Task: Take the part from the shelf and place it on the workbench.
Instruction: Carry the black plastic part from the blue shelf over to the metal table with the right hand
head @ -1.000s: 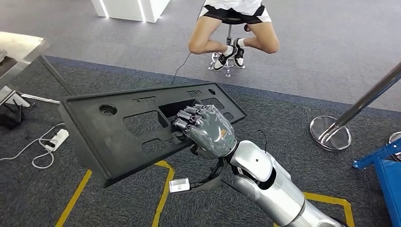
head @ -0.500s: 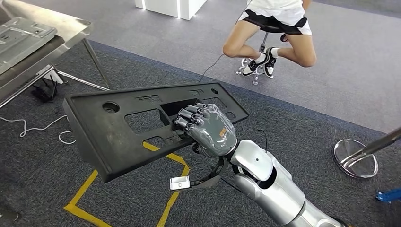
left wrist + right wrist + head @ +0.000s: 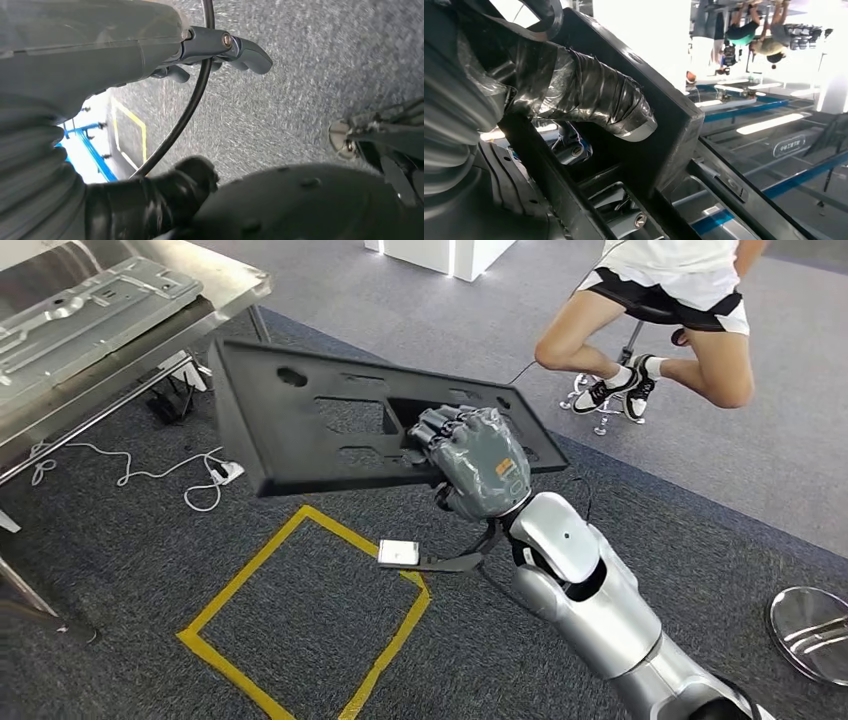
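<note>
Step in hand: carrying the part to the worktop. The right hand point(image 3: 478, 462) grips the black panel point(image 3: 330, 425) through a cut-out at its middle, fingers curled over the inner edge; the right wrist view shows the thumb point(image 3: 604, 102) wrapped against the panel's rim. The panel is held clear of the floor, tilted, with its left end reaching toward the worktop point(image 3: 150, 335) at the upper left. It is near the worktop's corner but not yet over it or touching it.

A grey metal sheet point(image 3: 85, 305) already lies on the worktop surface. A yellow taped square point(image 3: 300, 610) marks the carpet below the panel. A person point(image 3: 670, 310) sits on a stool beyond the panel, well apart from it.

The left hand point(image 3: 220, 47) hangs over the carpet with nothing in its fingers, which look loosely extended.

Next move, as judged: bring the panel fully above the worktop, level it, lower it until supported, then release. The long overhang on a single grip point suggests a risk of the far end striking the worktop edge or the metal sheet.
</note>
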